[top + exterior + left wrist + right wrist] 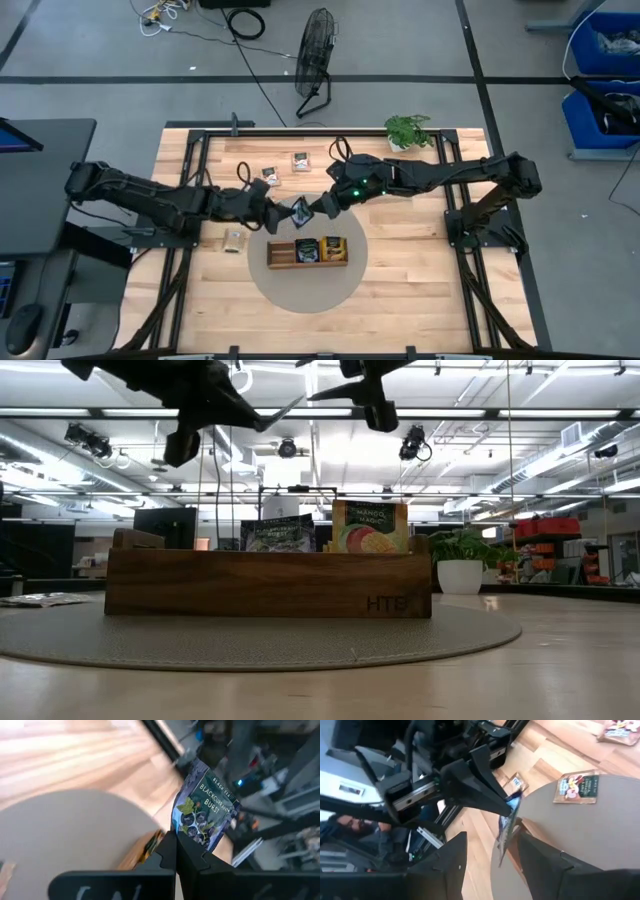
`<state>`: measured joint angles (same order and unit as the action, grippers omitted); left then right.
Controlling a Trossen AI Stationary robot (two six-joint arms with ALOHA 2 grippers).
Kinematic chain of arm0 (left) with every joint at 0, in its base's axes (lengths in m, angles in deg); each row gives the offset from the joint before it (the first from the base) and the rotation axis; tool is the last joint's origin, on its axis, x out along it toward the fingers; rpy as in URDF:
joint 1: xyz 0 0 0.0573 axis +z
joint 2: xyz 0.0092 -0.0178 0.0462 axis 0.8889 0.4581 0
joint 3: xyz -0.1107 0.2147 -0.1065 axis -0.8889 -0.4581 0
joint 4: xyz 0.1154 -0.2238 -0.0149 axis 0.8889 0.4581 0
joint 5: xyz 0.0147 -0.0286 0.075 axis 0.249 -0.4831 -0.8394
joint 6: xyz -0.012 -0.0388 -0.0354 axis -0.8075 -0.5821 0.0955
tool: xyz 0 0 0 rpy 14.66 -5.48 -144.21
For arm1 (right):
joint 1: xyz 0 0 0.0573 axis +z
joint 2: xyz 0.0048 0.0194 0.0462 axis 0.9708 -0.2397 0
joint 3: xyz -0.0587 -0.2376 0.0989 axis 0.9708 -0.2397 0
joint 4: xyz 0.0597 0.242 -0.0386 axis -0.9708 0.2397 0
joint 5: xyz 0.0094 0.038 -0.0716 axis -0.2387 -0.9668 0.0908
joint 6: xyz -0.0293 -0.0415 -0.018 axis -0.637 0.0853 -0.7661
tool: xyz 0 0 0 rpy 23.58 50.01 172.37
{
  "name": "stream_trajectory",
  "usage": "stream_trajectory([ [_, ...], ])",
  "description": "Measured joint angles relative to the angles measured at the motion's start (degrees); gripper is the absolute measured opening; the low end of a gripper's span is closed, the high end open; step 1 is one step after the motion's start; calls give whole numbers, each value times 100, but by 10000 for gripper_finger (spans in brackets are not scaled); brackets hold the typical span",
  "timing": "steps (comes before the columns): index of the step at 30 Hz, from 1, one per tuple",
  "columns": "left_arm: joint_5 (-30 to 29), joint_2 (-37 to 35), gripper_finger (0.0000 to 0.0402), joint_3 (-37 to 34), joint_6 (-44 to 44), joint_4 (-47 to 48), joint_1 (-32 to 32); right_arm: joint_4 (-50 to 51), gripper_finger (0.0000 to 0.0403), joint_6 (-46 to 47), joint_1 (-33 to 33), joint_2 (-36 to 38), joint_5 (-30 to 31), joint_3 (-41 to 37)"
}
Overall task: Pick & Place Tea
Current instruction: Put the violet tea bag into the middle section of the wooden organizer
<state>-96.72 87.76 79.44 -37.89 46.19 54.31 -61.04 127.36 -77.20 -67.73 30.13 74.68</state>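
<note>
Left pincer (175, 847) is pressed together on a dark blackcurrant tea sachet (205, 812), held in the air above the round mat (305, 285), just behind the wooden tray (307, 258). Right pincer (492, 852), fingers spread, sits either side of the same sachet (contact cannot be confirmed). Two sachets stand in the tray; others lie on the desk (420, 290).

Overhead, table-level, two wrist views
</note>
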Motion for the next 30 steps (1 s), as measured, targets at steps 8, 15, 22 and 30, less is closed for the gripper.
stream_trajectory([
  [8,164,2,2,0,42,-175,165,174,182,86,-205,2,-48,0],
  [15,270,2,2,0,64,-193,383,128,182,93,-264,-17,-156,0],
  [22,346,2,2,0,78,-256,519,-122,181,265,-263,-177,-201,4],
  [30,391,2,2,0,133,-278,527,-164,94,216,-320,-199,43,0],
])
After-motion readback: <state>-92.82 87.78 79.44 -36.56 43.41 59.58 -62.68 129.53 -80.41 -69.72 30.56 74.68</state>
